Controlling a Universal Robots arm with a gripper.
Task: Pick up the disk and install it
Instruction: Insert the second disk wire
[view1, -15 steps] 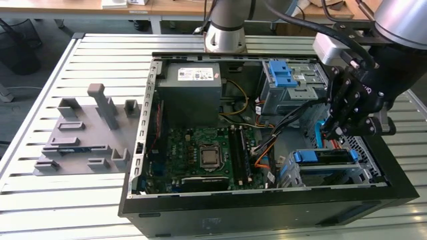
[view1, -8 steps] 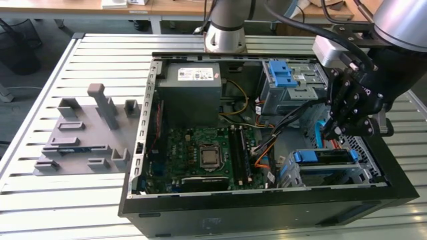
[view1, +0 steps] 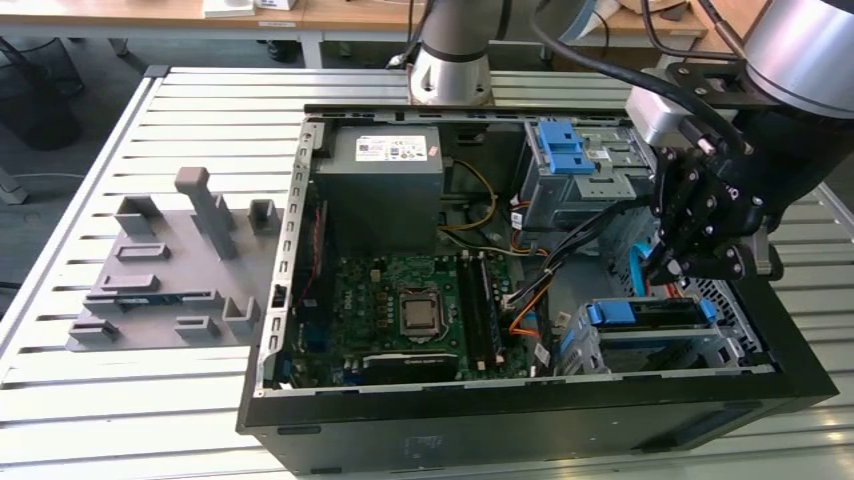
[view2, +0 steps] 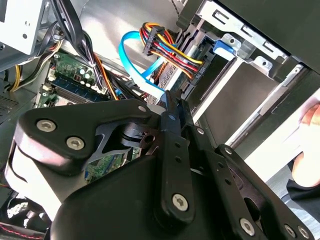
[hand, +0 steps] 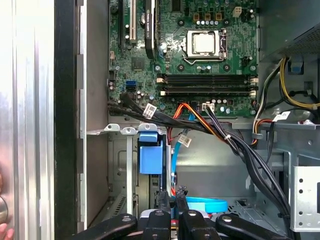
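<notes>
Slatted metal benching (view1: 160, 400) carries an opened computer case (view1: 534, 420). Inside it, near the drive bays, the gripper (view1: 691, 262) is poised with fingers (hand: 181, 195) nearly closed and nothing gripped. The disk (view1: 654, 318) is seated in the lower bay.

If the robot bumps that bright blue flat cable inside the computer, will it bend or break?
It will probably bend. The blue cable already hangs in a loose curve, so it looks floppy. It is thin and ribbon-like, so it is likely light. It might snag rather than slide, since the gripper sits right beside it.
</notes>
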